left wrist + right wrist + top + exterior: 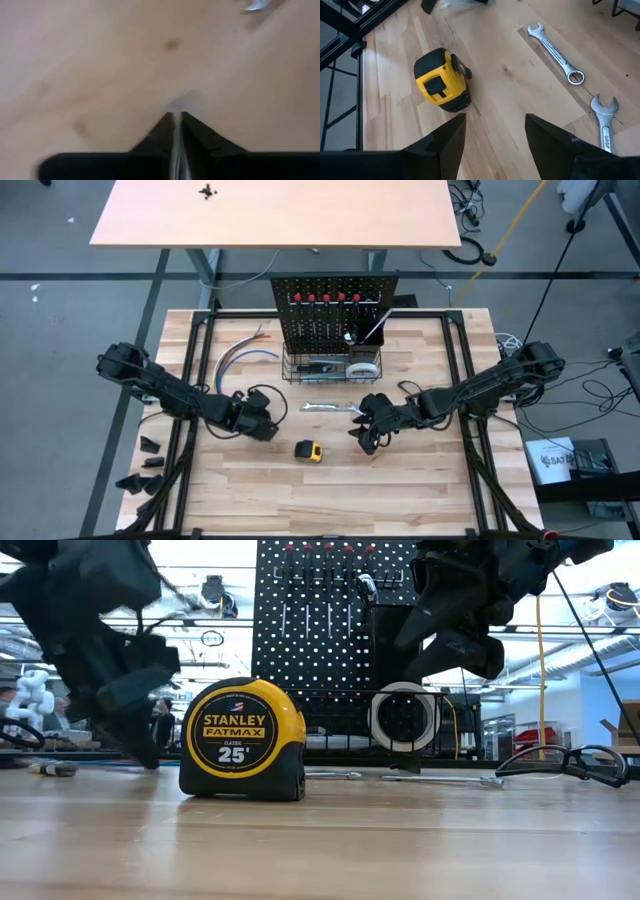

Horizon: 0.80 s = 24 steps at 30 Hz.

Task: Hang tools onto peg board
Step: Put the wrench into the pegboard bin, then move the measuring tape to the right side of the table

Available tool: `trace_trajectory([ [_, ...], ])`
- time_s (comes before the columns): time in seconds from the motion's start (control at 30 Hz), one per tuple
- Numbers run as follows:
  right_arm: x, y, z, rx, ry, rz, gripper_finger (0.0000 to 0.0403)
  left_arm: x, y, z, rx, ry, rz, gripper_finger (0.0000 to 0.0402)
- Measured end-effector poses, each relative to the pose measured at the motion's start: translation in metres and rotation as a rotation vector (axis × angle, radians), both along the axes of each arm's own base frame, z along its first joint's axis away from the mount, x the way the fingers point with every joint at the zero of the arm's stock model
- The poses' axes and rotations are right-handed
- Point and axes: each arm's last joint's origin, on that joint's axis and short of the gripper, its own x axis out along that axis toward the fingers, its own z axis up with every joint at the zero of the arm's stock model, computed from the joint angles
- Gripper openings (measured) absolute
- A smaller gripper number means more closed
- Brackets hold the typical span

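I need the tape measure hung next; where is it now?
In the high view the tape measure lies on the table's near middle, between the left gripper and right gripper, nearer than the wrenches.

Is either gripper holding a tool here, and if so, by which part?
The right gripper is open above the table, holding nothing. The left gripper has its fingers nearly together at the tabletop; a thin pale sliver shows between them, but whether it is a tool cannot be told.
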Motion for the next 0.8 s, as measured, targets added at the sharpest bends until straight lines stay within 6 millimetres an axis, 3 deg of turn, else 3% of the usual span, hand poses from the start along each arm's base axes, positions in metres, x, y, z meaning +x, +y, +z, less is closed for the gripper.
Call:
trace_trajectory([
  [0.13,0.000,0.000,0.000,0.001,0.001,0.001,0.0199,0.004,-0.002,0.002,-0.027,-0.034,-0.039,0.0001],
  [0.33,0.000,0.000,0.000,0.002,0.001,0.003,0.0199,0.009,-0.004,0.005,-0.031,-0.082,-0.077,0.0001],
  [0.5,0.001,0.001,0.001,0.015,-0.013,0.001,0.0199,0.002,-0.003,0.014,-0.050,-0.072,-0.085,0.0001],
  [0.67,0.012,0.002,0.020,0.008,-0.154,0.055,0.0198,-0.013,0.002,0.024,-0.053,-0.009,-0.093,0.0000],
  [0.8,0.033,-0.003,0.041,-0.053,-0.206,0.068,0.0182,-0.021,0.005,0.034,-0.091,0.006,-0.147,0.0000],
])
